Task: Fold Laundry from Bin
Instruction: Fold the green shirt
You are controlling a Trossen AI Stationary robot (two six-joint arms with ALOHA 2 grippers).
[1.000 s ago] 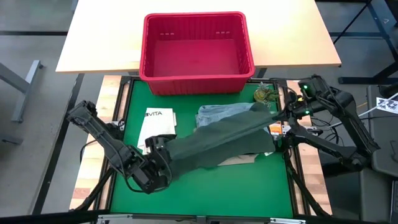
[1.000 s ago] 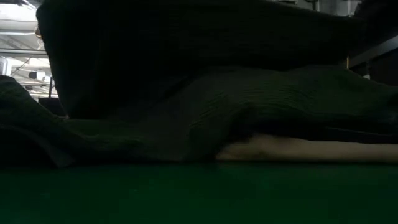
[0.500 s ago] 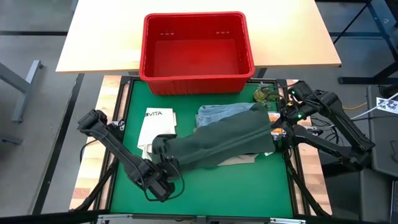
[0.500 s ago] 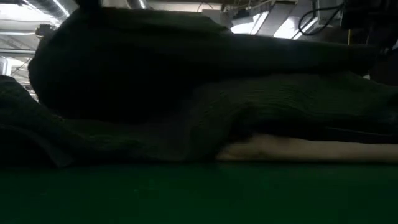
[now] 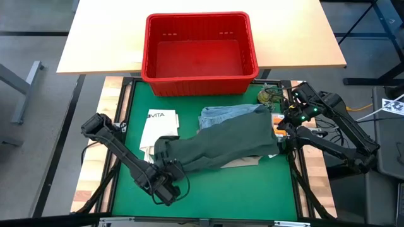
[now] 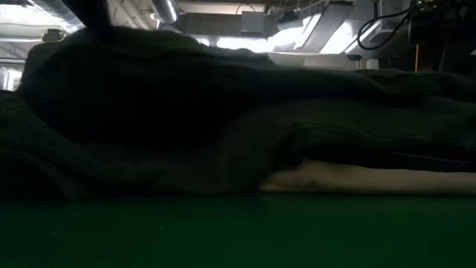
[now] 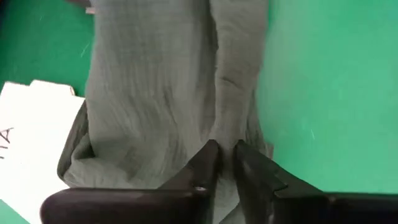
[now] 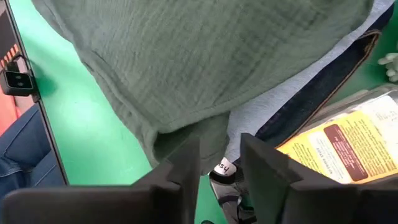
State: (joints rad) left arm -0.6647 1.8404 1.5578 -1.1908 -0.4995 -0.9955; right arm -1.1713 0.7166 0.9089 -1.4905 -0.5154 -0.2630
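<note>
While both parted hands flank it, olive garment (image 5: 221, 146) lies between, apparently released.

olive-green garment (image 5: 221, 146), red bin (image 5: 201, 52), green table mat (image 5: 252, 189).

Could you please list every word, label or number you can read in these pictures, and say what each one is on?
"VITA": on the white tote bag, high view; the word may begin further left, under a fold.
Yellow packet: printed label, too small to read.
Small white tag under the olive-green garment: dark marks, not legible.
</note>
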